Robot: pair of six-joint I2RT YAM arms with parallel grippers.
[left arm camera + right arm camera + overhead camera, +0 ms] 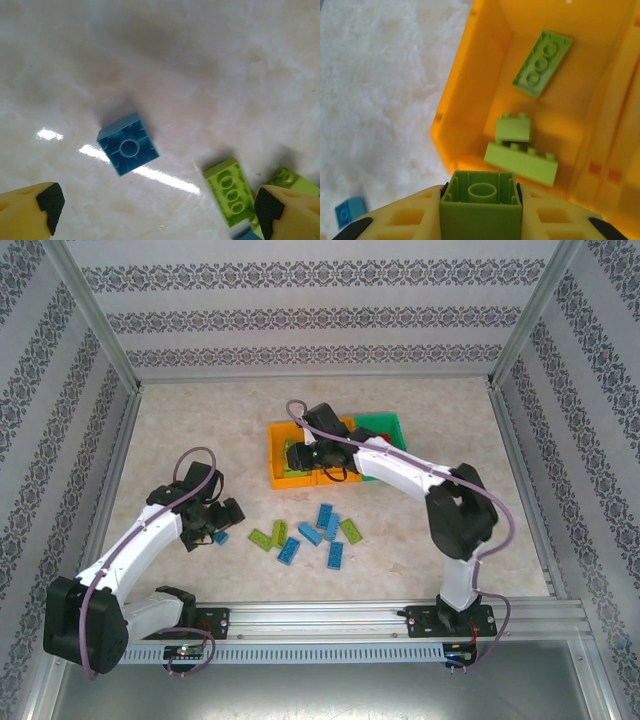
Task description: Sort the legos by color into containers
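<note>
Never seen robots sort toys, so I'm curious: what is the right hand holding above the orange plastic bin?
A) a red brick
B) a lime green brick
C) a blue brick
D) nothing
B: the right wrist view shows a lime green studded plastic brick clamped in the right hand, above the orange plastic bin holding other lime green bricks.

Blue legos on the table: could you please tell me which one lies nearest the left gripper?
The small square blue lego, underside up, alone just ahead of the left gripper; the other blue legos lie grouped further right.
</note>
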